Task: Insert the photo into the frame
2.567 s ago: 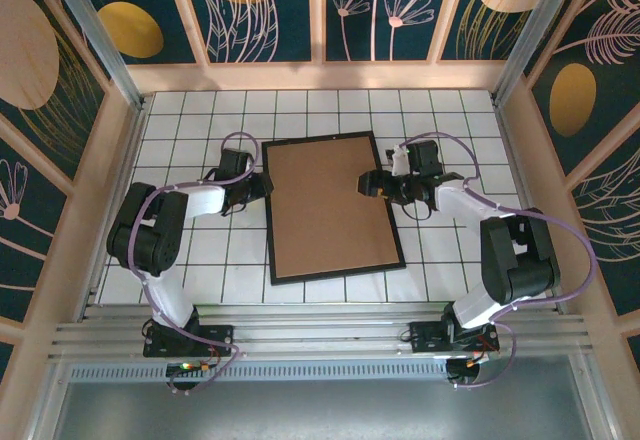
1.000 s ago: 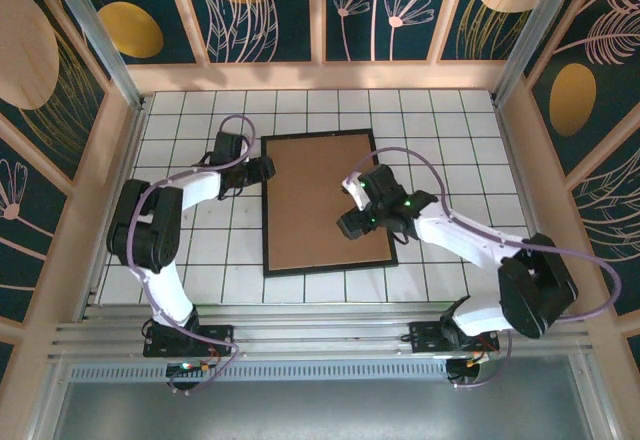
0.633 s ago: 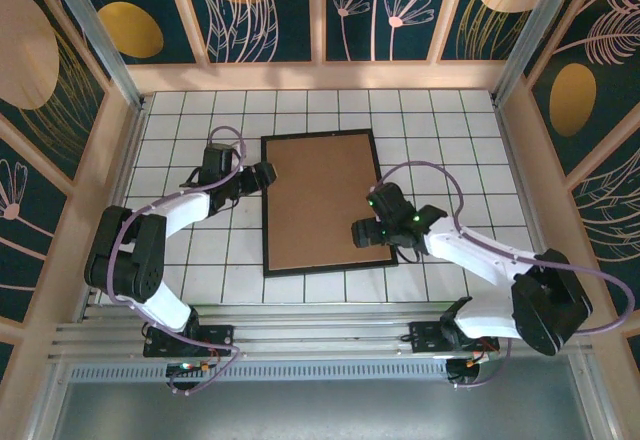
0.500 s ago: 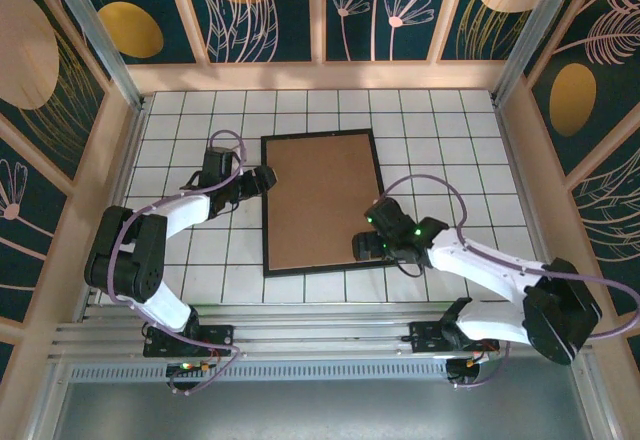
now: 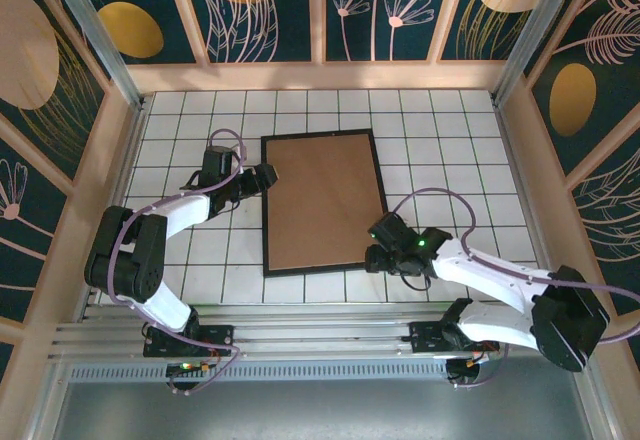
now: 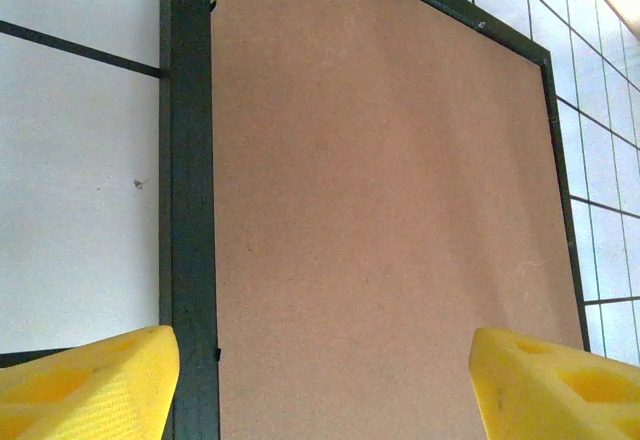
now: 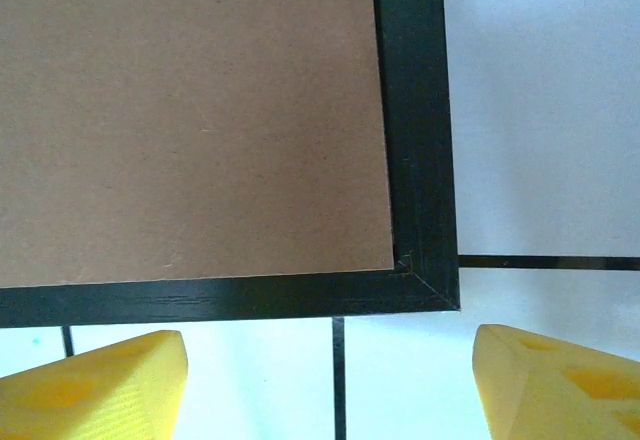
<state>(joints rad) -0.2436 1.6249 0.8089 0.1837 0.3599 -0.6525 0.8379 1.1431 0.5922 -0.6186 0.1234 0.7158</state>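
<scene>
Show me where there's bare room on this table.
Bare tiles between the frame and the back wall, and right of the frame's far half. Crowded: left gripper at its left edge, right gripper at its near right corner.

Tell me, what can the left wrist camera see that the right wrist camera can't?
Left wrist: a long side of the black frame and its far corner, the left gripper open. Right wrist: the frame's near corner joint, the right gripper open over a tile line. Both: brown backing board, white tiles, yellow fingertips.
</scene>
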